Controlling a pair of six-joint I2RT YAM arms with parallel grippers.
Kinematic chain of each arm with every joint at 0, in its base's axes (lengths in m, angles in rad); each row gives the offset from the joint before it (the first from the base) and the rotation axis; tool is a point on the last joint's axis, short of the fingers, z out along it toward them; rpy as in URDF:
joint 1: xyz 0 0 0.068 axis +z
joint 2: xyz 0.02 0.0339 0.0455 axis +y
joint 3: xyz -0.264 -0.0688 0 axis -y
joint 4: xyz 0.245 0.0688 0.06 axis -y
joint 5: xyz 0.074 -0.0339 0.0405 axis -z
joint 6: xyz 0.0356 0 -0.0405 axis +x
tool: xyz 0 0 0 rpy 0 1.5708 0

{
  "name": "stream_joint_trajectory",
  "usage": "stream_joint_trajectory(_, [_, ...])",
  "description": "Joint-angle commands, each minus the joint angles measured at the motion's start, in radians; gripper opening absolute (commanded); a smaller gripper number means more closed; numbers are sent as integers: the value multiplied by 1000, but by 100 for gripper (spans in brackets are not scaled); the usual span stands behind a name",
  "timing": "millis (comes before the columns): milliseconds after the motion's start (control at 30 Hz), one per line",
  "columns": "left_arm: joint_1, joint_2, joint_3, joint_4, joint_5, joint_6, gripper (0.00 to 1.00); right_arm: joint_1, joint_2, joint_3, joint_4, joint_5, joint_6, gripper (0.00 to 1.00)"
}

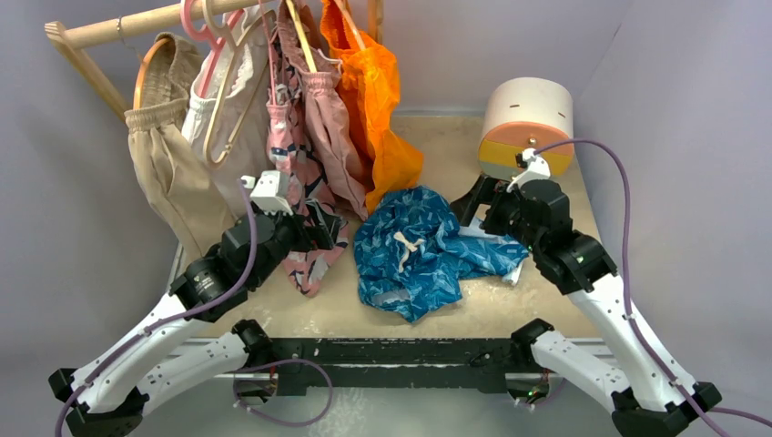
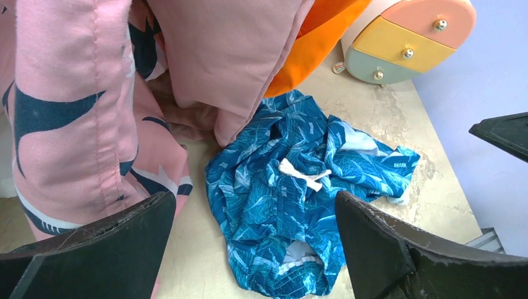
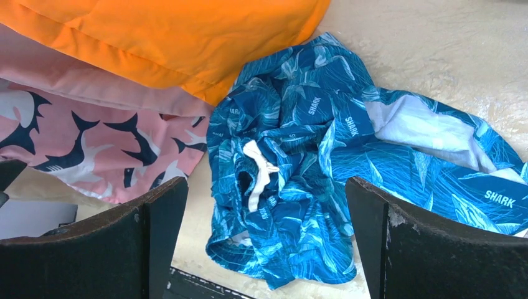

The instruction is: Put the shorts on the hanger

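The jaws of the left arm [image 1: 238,248] are wide open and hold nothing, and the jaws of the right arm [image 1: 537,214] are also wide open and empty. Between both pairs I see the blue leaf-print shorts [image 2: 292,212], which lie crumpled on the worktop [image 1: 473,305], with the white drawstring [image 3: 255,169] loose on top. The pink shark-print shorts [image 2: 81,118] hang just beside the left jaws, so a closing here could take the pink cloth together with the blue one, or in place of it. Because the blue shorts are bunched in many folds, a grasp may catch only one layer or only the drawstring, and then the garment would hang twisted. I think the pale wooden hanger [image 1: 215,118] is up on the rail [image 1: 137,25], well apart from the shorts and crowded by other clothes, with the orange garment [image 1: 378,100] further along. Reaching in there may push these clothes or knock the hanger off.
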Motion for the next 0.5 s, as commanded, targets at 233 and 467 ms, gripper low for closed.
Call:
stream_joint_trajectory(233, [4,7,6,43,64,52,99,-4,1,-12,28,-64,51,98])
stream_joint_trajectory(467, [5,36,32,38,119,79,98,-3,-6,-115,112,-259,75,92])
